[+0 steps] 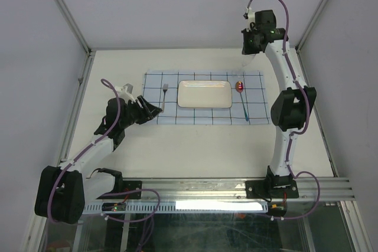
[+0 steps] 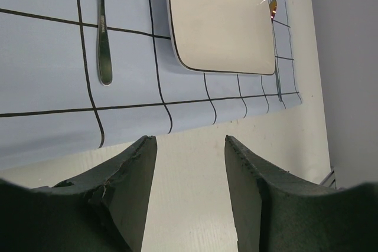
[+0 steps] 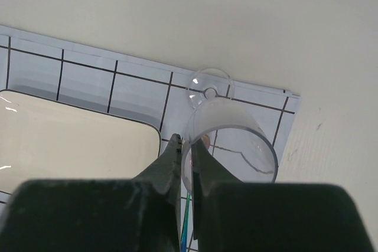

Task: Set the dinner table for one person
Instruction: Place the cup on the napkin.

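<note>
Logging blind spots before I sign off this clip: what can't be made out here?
Fork tines: left wrist view, cut off by top edge.
The clear cup in the right pincer: top view, too small and transparent to see.
Whether it touches the grid cloth: right wrist view looks straight down.

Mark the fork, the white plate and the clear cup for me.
fork (image 2: 104, 33), left wrist view, middle of its handle.
white plate (image 1: 205, 94), top external view, its bare centre.
clear cup (image 3: 227, 113), right wrist view, its side wall.
</note>
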Robot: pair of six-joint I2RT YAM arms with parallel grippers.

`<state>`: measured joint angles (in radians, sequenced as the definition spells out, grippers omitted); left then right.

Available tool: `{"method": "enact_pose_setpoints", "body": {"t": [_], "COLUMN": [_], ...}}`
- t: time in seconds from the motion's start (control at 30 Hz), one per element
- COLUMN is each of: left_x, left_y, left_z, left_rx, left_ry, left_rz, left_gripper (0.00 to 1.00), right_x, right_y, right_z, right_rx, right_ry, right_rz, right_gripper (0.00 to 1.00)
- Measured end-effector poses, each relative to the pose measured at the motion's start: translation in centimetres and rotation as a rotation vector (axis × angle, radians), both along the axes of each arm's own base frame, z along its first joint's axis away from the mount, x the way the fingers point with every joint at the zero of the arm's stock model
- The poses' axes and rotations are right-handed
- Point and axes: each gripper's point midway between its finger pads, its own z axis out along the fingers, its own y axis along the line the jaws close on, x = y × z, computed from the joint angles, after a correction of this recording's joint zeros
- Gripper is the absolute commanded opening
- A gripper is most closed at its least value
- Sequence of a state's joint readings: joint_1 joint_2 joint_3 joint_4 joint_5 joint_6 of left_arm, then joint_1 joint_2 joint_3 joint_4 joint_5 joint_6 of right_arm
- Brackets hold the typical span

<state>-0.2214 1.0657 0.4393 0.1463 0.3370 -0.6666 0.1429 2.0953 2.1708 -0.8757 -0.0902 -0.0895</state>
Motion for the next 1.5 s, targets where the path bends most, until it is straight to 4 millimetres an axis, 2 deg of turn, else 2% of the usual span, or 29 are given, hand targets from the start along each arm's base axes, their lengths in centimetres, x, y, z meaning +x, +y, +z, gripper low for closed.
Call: {"method": "enact_pose_setpoints", "body": {"t": [0.57, 0.93, 1.5], "left_x": [-0.2, -0.4, -0.5], "left_y": [-0.5, -1.0, -1.1], "left_z": [-0.1, 0.0, 0.0], "left_rx": [0.003, -0.007, -0.01], "left_ry": [0.001, 0.007, 0.01], "left_rz": [-0.004, -0.013, -0.013], "left_gripper": [0.51, 0.51, 0.51], "right_x": [-0.5, -1.3, -1.9], "right_y": [-0.2, -0.4, -0.4], "right_z": [0.1, 1.4, 0.3], "right_rx": [-0.012, -0.016, -0.021], "right_ry": [0.012, 0.002, 0.036], "right_rz": [0.004, 0.006, 0.011], "right_gripper": [0.0, 0.0, 0.0]}}
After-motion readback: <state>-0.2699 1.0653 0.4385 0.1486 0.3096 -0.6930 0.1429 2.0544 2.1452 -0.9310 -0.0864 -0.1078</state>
